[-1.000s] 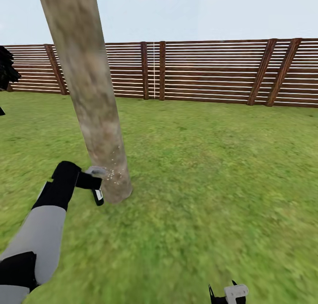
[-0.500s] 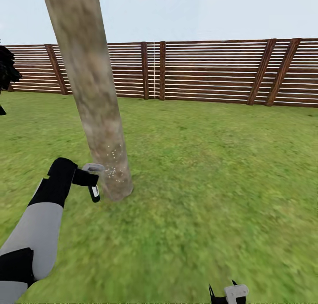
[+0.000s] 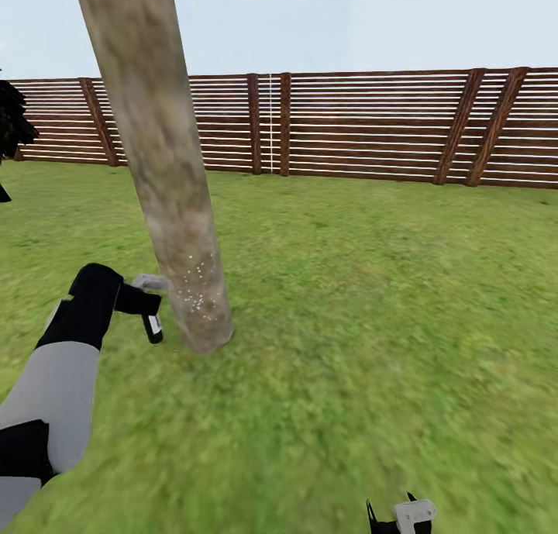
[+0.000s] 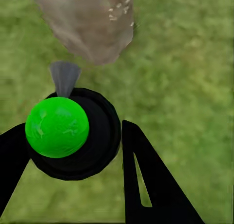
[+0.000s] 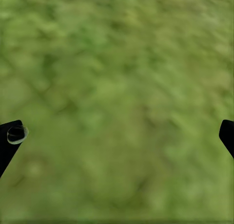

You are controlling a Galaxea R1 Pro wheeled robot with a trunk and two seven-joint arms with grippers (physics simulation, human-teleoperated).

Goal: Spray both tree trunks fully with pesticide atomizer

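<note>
A thick, leaning tree trunk (image 3: 167,201) of blotchy grey-beige bark rises from the grass (image 3: 349,301). Whitish pesticide specks (image 3: 194,287) dot its lower part near the base. My left gripper (image 3: 143,305) is shut on the pesticide atomizer (image 3: 153,326), just left of the trunk's base and a little apart from it. In the left wrist view the black atomizer (image 4: 95,141) sits between my fingers (image 4: 146,180), with a green ball on top and its grey nozzle (image 4: 63,77) pointing at the trunk (image 4: 87,29). My right gripper (image 5: 117,134) hangs open over bare grass.
A brown slatted wooden fence (image 3: 356,127) closes the lawn at the back. Dark foliage (image 3: 12,123) pokes in at the left edge. Open grass stretches to the right of the trunk. The right gripper (image 3: 399,515) sits at the head view's bottom edge.
My left arm has drawn leftward with the atomizer, opening a small gap to the trunk. The view shifted slightly at first. The right gripper has not moved.
</note>
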